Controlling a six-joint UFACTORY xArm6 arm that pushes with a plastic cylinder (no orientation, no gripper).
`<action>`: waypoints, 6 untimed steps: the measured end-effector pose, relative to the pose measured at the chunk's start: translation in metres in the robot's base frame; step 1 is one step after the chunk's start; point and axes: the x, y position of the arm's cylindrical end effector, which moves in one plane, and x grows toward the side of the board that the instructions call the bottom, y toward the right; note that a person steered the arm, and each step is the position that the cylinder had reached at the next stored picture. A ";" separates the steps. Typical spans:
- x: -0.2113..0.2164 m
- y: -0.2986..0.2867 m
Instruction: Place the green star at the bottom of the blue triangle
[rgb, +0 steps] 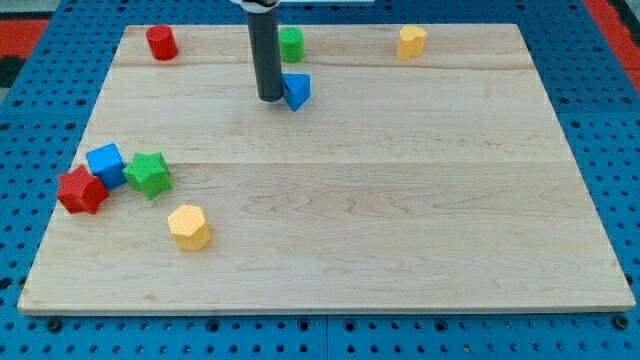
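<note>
Tip (270, 98) down on pale wooden board (400, 200), touching blue triangle (296, 90) on its left; bare rod, no jaws. Green star (148, 175) far off toward lower left, wedged beside blue cube (106, 163) and red star (81, 190).

no readable text, labels, brands, numbers or signs on board, blocks or rod.

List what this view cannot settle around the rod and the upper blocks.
- Contact: my tip sits at the blue triangle's left; touching or a hair apart, unclear.
- Green block at the view's top: the rod covers its left edge.
- Rod's upper end: cut off by the view's top edge.
</note>
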 end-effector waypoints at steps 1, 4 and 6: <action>0.026 -0.049; 0.068 -0.233; 0.159 -0.226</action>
